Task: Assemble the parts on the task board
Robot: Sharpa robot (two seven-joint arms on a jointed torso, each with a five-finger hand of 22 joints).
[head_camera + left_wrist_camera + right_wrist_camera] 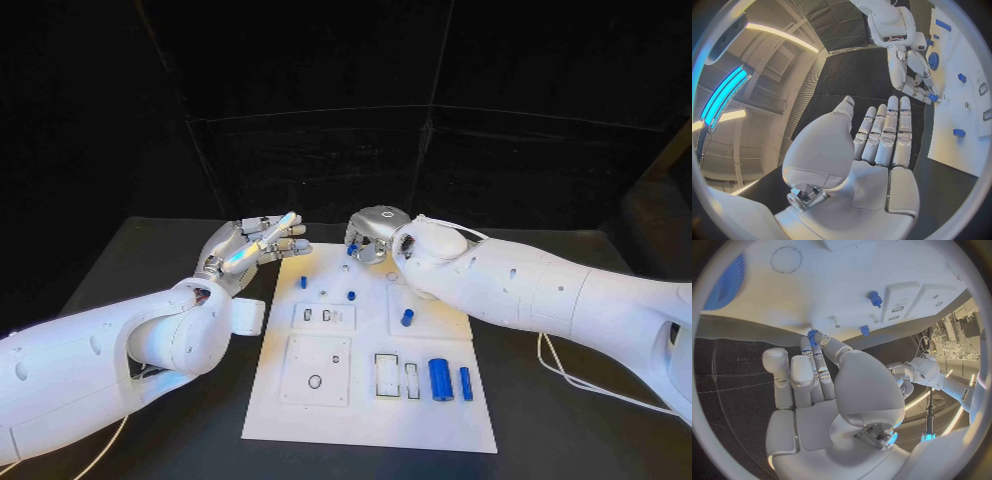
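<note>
At the far edge of the white task board [289, 425], the right hand [378, 232] pinches a small blue part [812, 335] between the thumb and a fingertip, just above the board's surface; its other fingers are curled in beside it. The same blue piece shows at the fingertips of this hand in the left wrist view [932, 97]. Near it two short blue pegs [303, 282] stand on the board, and one more blue piece [407, 318] lies a little closer to the middle. At the near right part of the board two long blue cylinders [440, 380] lie side by side, next to two narrow rectangular slots [387, 374]. The left hand [257, 245] hovers beside the board's far left corner, holding nothing, fingers stretched out straight and close together. All stands on the black surface [116, 270].
</note>
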